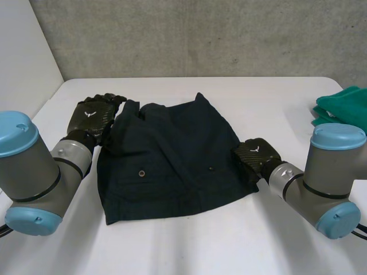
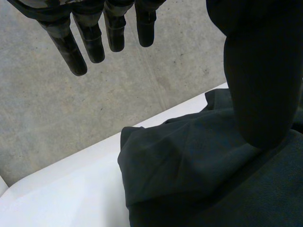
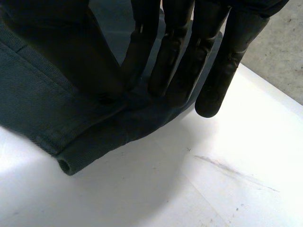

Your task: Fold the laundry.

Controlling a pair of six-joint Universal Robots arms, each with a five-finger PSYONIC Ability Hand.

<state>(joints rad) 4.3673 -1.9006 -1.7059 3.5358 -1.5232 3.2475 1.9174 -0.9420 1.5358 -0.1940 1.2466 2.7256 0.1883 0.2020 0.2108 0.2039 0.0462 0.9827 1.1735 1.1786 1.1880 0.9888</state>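
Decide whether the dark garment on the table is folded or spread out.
Spread out: the garment lies flat on the table, two buttons showing, rumpled only at one far corner.

The garment (image 1: 172,154) in the middle is super dark navy, basically black. It's plain with no print, just two tiny pale dots on it. The table (image 1: 189,240) is plain white. At 2 o'clock there's a solid teal-green cloth (image 1: 344,107). The wall (image 1: 200,34) at 12 is speckly grey. The left hand (image 1: 94,117) and right hand (image 1: 256,156) are black, each with a small white mark on the back. The arms (image 1: 34,172) are grey with light-blue caps (image 1: 338,136).
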